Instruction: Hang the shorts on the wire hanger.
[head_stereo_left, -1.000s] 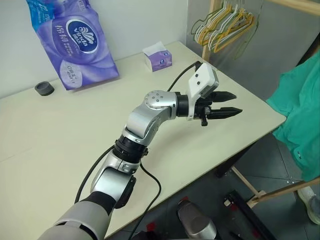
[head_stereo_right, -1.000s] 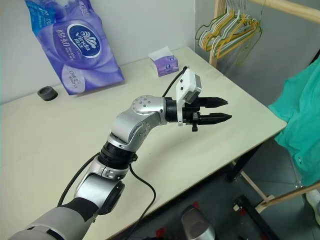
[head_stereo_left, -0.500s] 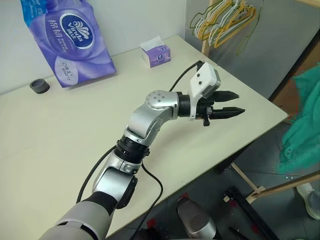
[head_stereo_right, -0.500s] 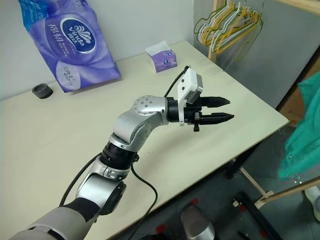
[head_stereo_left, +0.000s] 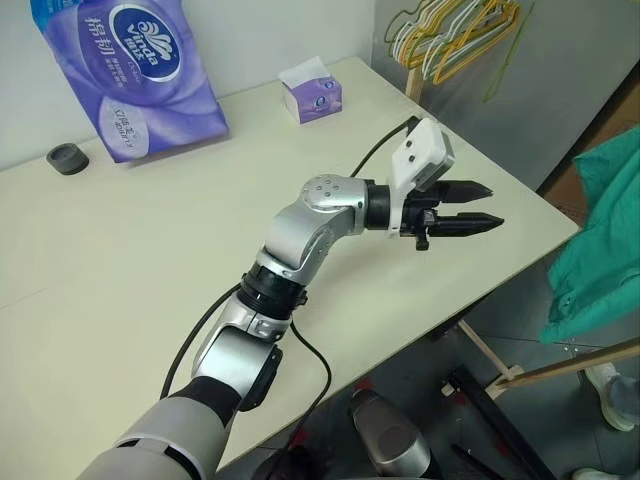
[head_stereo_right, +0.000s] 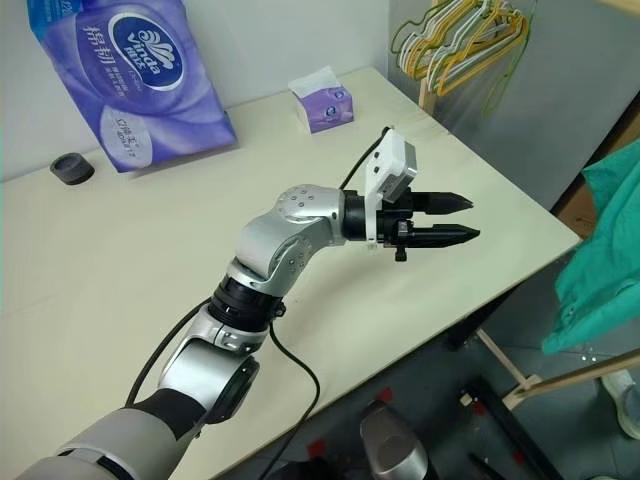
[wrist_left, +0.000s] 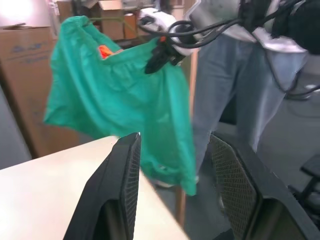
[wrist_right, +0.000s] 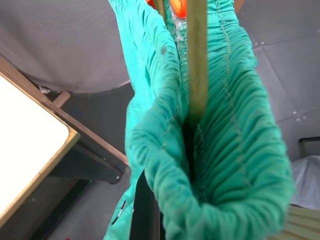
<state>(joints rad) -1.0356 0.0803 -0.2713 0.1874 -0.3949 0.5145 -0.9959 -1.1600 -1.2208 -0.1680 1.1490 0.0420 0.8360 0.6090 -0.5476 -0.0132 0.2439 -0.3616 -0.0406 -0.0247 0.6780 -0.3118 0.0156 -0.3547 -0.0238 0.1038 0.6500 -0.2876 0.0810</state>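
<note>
The teal-green shorts (head_stereo_left: 598, 250) hang in the air past the table's right edge. In the left wrist view my right gripper (wrist_left: 156, 56) is shut on their gathered waistband (wrist_left: 125, 55), with the orange drawstring (wrist_left: 104, 50) showing inside. The olive-green wire hanger (wrist_right: 196, 55) runs through the waistband fold in the right wrist view and shows as a thin wire (wrist_left: 105, 19) at the shorts' top. My left gripper (head_stereo_left: 495, 206) is open and empty. It points level toward the shorts from above the table's right part, well short of them.
The cream table (head_stereo_left: 120, 260) carries a purple tissue pack (head_stereo_left: 135, 75), a small tissue box (head_stereo_left: 312, 93) and a black cap (head_stereo_left: 67, 158) at its far side. Several coloured hangers (head_stereo_left: 450, 30) hang on a wooden rack (head_stereo_left: 590, 360). A person in grey trousers (wrist_left: 225, 75) stands behind the shorts.
The whole picture shifted as the camera moved. The shorts swung at the right edge and now hang a little lower. My left gripper stayed open and hardly moved.
</note>
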